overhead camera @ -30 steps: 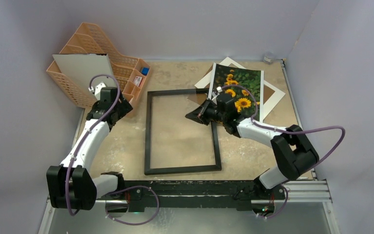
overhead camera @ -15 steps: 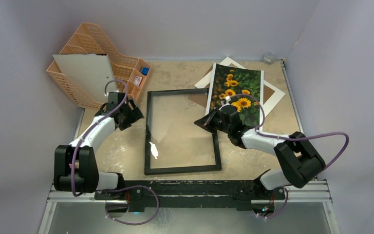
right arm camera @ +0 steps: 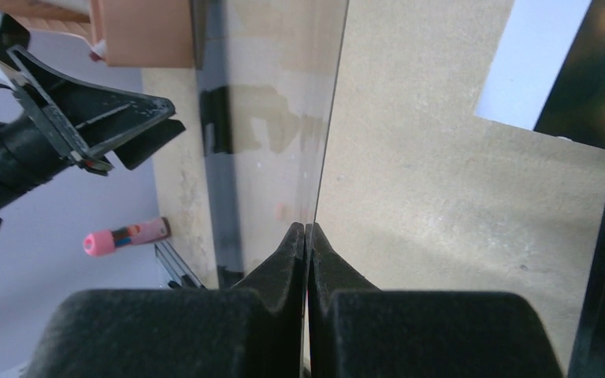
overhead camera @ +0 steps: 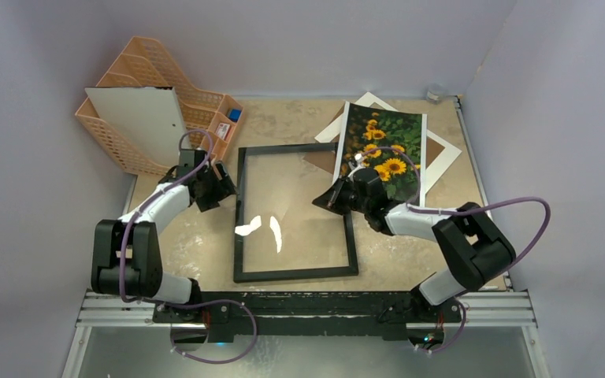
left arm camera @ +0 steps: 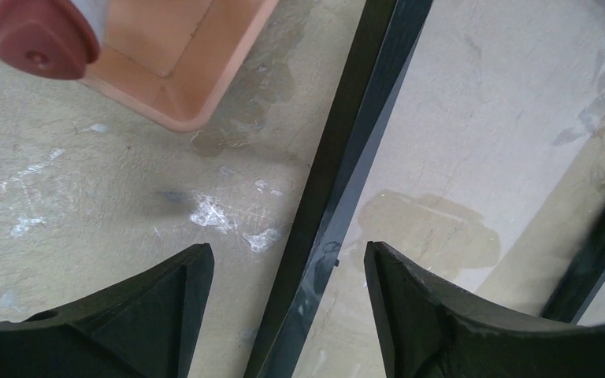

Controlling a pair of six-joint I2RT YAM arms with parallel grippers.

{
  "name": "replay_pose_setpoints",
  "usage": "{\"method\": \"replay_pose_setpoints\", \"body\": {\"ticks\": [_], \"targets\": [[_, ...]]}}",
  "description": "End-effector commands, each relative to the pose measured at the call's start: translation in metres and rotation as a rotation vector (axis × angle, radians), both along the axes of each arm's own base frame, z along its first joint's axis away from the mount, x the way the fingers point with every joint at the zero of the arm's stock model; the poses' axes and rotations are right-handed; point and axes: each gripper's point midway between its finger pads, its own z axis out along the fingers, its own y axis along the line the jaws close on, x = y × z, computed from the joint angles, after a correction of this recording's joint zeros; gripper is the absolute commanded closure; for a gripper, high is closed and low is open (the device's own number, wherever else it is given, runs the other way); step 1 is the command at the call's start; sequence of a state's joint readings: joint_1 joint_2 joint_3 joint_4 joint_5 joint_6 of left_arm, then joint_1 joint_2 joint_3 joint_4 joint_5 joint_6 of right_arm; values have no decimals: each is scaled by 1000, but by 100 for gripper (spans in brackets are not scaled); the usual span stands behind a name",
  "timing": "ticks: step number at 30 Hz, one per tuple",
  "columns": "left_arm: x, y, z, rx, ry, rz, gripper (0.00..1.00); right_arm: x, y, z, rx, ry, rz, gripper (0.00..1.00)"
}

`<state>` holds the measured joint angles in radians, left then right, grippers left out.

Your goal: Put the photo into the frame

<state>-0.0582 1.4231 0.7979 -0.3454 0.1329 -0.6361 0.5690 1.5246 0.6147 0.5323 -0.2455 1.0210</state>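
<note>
Right tool point(overhead camera: 329, 197) sits at the right rail of the frame point(overhead camera: 295, 273), far half, fingers pressed together on the edge of the glass pane point(right arm camera: 268, 118) — in the wrist view the thin sheet runs straight up from the tips. We judge it's pinched at the edge because flat glass gives no other purchase, & lifting it would open the frame for loading. Whether the pane is already raised, we can't tell.

Left tool point(left arm camera: 287, 250) hangs over the frame's left rail w/ fingers apart, one each side of the black bar, touching nothing we can see. It's prob. placed there to stop the frame sliding on the bench.

Photo point(overhead camera: 386, 134) lies partly over the frame's far-right corner, on top of the white mat point(overhead camera: 449, 153) — not inside the frame. It's just behind the right tool's wrist, in neither tool, & well apart from the left one. We judge the photo step not yet begun.
</note>
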Motion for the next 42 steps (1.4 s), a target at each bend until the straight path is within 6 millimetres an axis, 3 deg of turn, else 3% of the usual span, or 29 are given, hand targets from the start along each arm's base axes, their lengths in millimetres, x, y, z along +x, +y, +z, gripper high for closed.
{"method": "replay_pose_setpoints", "body": {"ticks": [1, 8, 20, 31, 42], "targets": [[8, -4, 4, -9, -33, -49, 28, 4, 6, 8, -32, -54, 65, 100], [6, -7, -9, -11, 11, -97, 33, 11, -1, 1, -157, -95, 145, 100], [12, -9, -10, -13, 14, -108, 34, 20, -13, 14, -180, -154, 184, 100], [19, -10, -14, -20, 25, -112, 34, 20, -9, 5, -179, -159, 264, 100], [18, -17, -20, -55, 54, -128, 34, 21, -21, -7, -220, -123, 270, 100]]}}
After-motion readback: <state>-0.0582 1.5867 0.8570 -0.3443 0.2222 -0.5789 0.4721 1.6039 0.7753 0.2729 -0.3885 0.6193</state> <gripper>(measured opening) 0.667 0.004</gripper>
